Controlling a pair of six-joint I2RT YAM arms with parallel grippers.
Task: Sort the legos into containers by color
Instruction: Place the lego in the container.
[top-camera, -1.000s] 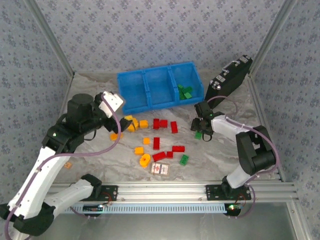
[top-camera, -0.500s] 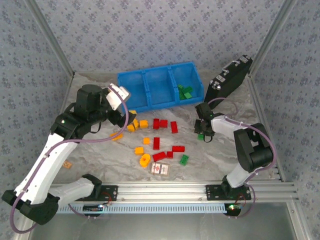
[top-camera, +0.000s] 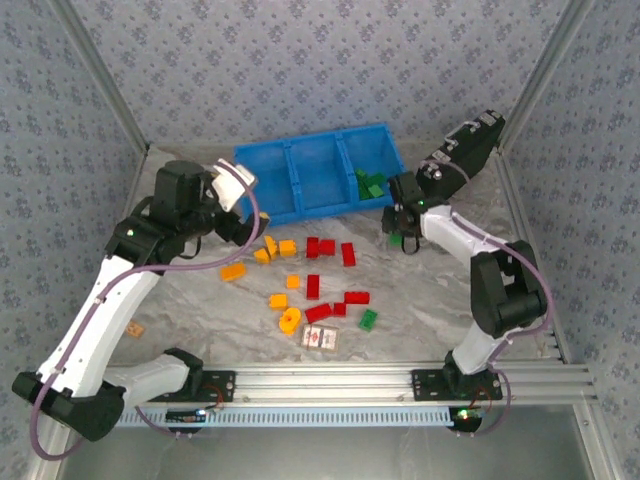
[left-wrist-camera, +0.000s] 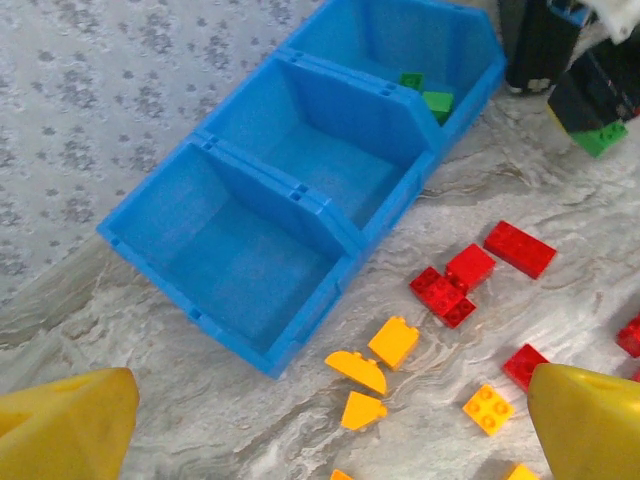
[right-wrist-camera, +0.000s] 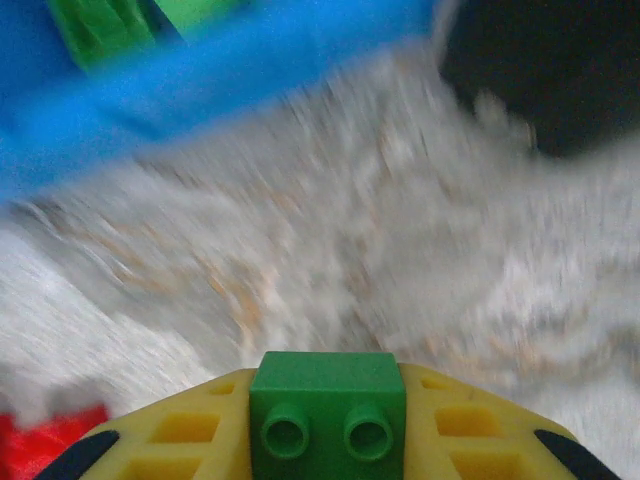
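Clamped in the right gripper (top-camera: 402, 230), a green brick (right-wrist-camera: 327, 405), with the blue tray (top-camera: 300, 143) and its end compartment of green bricks (top-camera: 371, 184) just ahead and leftward; left gripper (top-camera: 242, 222) spread wide, farther from that compartment.

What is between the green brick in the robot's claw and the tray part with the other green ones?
Nothing visible but the blue tray's own near wall. The right gripper holds the green brick just in front of it, with the green bricks right behind that wall.

table (top-camera: 430, 300) w/ legos (top-camera: 313, 287), blue tray (top-camera: 320, 180), card box (top-camera: 320, 339)
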